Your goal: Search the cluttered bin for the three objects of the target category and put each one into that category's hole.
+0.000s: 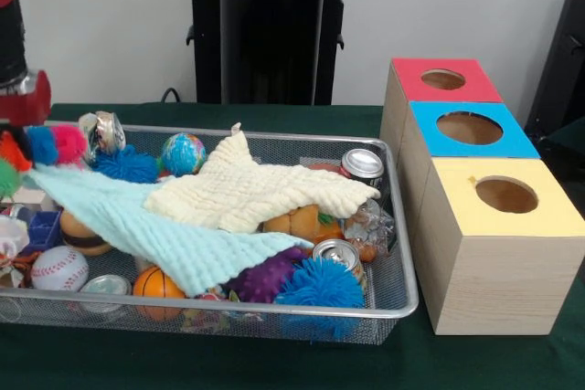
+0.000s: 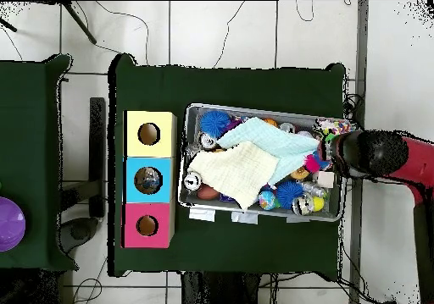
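Note:
The silver wire-mesh bin [image 1: 274,312] sits on the green table, left of three wooden boxes with holes in red [image 1: 411,84], blue [image 1: 516,145] and yellow [image 1: 548,216] tops. A cream cloth [image 1: 247,194] and a mint cloth [image 1: 137,221] cover the bin's middle. Around them lie cans [image 1: 363,164], a baseball [image 1: 59,268], a small basketball [image 1: 157,282], a globe ball [image 1: 183,152] and blue fuzzy balls [image 1: 320,285]. My gripper [image 1: 20,107] hangs at the bin's far left end, above pink, blue and red fuzzy toys. In the overhead view the arm [image 2: 381,152] hides it over the bin's [image 2: 254,218] right end.
The robot's black pedestal [image 1: 270,34] stands behind the bin. A purple spiky ball [image 1: 265,279] and a plush toy [image 1: 297,223] lie under the cloth edges. In the overhead view a second green table at the left holds a purple bowl [image 2: 8,223].

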